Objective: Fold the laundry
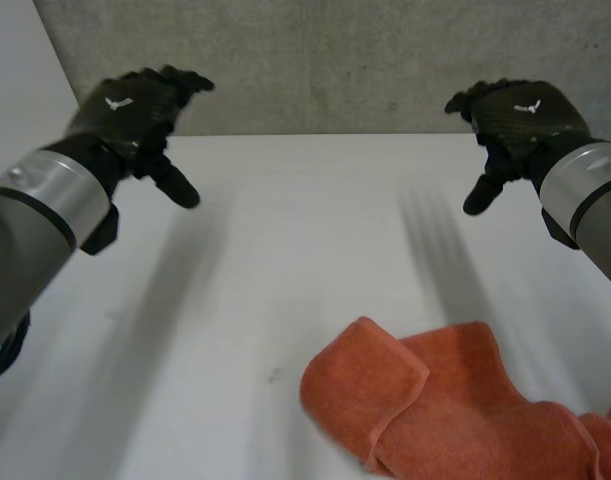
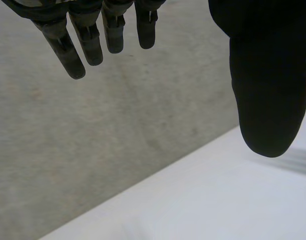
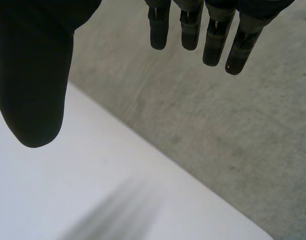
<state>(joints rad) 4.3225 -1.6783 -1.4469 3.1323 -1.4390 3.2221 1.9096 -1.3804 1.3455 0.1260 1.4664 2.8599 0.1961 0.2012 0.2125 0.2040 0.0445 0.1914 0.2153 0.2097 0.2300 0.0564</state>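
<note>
An orange towel (image 1: 455,410) lies crumpled on the white table (image 1: 285,260) near its front right, with a folded flap toward the middle. My left hand (image 1: 135,110) hovers high over the table's far left, fingers (image 2: 87,42) straight and thumb (image 2: 265,90) spread, holding nothing. My right hand (image 1: 520,115) hovers over the far right in the same way, its fingers (image 3: 213,35) straight and thumb (image 3: 35,85) apart. Both hands are well away from the towel.
A grey concrete wall (image 1: 365,60) rises right behind the table's far edge. Bare table surface stretches between the hands and to the left of the towel.
</note>
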